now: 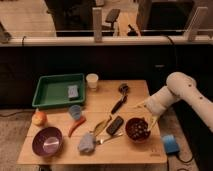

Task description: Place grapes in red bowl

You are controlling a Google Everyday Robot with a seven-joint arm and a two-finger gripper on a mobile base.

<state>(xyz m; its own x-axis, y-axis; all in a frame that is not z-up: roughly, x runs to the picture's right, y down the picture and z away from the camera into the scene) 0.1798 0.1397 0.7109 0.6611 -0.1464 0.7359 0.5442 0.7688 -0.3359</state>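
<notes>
Grapes [138, 131]: task looks all but done.
Counter [140, 92]: carries red bowl [126, 129] near front right corner.
Gripper [148, 120]: hangs at bowl's right rim, fingers look spread apart, gripping nothing.
Dark bunch lies inside bowl, seemingly free of fingers.
Left: lift arm clear.

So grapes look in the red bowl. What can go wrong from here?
The gripper sits at the red bowl's right rim; pulling away sideways could drag or tip it. The bowl stands near the table's front edge, so a nudge might push it off. The grapes might snag and lift out.
</notes>
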